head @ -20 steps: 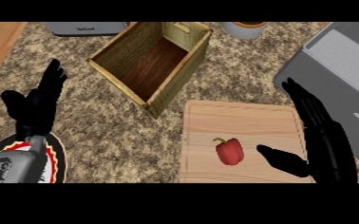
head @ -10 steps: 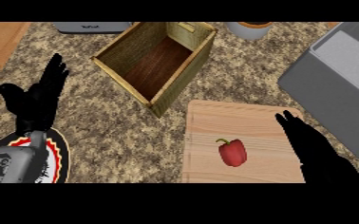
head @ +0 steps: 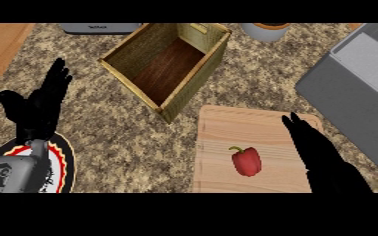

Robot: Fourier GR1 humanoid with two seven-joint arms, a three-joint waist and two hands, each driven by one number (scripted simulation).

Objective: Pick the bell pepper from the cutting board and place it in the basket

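Right hand: the right hand [head: 321, 157] lay low over the cutting board [head: 221, 125], its fingers straight and together, holding nothing; it looked set beside the target for a sideways approach.
Bell pepper: the red bell pepper [head: 246, 161] sat on the board just to the left of those fingers, apart from them, stem towards the far side, not yet grasped.
Left hand: the left hand [head: 38, 107] rested open at the view's left edge, fingers up, empty, above a plate [head: 65, 162] with a red and black rim.
Basket: the basket [head: 167, 66] stood open and empty beyond the right fingertips and to their left, off the board's far left corner, likely close so the carry would be short.
Background: a grey tray [head: 347, 87] lay beyond the fingers to the right.
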